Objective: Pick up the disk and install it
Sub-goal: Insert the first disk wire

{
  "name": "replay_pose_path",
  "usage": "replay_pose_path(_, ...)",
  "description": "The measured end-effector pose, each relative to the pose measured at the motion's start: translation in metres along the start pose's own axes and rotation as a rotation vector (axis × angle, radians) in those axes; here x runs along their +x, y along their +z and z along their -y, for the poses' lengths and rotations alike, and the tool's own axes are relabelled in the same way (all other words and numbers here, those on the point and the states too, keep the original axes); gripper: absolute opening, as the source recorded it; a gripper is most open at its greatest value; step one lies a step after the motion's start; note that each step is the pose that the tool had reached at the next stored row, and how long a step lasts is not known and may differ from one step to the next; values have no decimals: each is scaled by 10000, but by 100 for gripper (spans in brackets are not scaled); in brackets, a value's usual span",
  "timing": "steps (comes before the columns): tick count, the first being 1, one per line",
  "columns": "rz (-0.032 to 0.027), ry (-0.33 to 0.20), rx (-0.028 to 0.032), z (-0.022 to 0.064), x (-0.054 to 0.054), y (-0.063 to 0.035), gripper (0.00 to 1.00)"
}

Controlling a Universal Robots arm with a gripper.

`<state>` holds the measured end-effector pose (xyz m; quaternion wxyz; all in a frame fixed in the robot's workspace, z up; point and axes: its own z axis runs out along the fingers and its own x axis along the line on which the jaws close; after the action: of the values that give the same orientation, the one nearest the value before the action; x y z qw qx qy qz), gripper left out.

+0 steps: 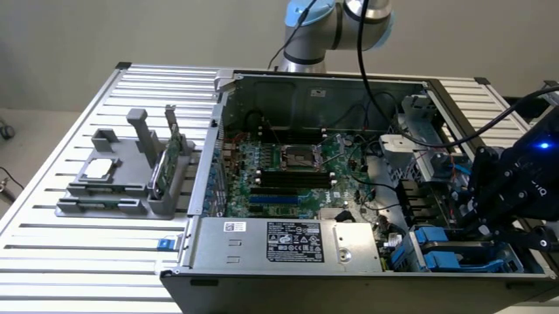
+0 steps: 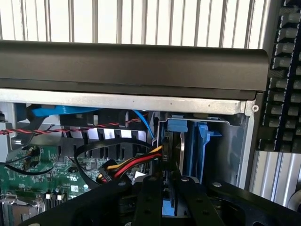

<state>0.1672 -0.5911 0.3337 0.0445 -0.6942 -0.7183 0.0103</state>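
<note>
The disk [image 2: 181, 149] stands on edge in the case's drive bay: a thin silver-grey metal edge inside a blue plastic carrier [image 2: 192, 141]. My gripper [image 2: 167, 190] is directly over it, its black fingers [image 2: 149, 200] drawn close together with only a narrow slit between them. I cannot tell whether the tips touch the carrier. In the exterior view the gripper [image 1: 487, 222] hangs low over the drive bays at the right end of the open computer case [image 1: 201, 170], above blue carriers [image 1: 436, 239].
Red, yellow and black power wires [image 2: 136, 162] and a blue cable [image 2: 143, 123] run right beside the bay. The case's dark wall [image 2: 131, 68] lies just past it. On the exterior view's left, a grey rack [image 1: 114, 190] holds a small silver chip [image 1: 101, 167] and a thin green card [image 1: 177, 140].
</note>
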Motion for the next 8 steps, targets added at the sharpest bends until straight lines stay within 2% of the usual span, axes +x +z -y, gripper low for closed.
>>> replay_pose_path(2, 0, 0, -3, 0, 1, -16, 19)
replay_pose_path(3, 2, -2, -3, 1, 2, -25, 26)
replay_pose_path(8, 22, 0, -2, 5, 4, -82, 26)
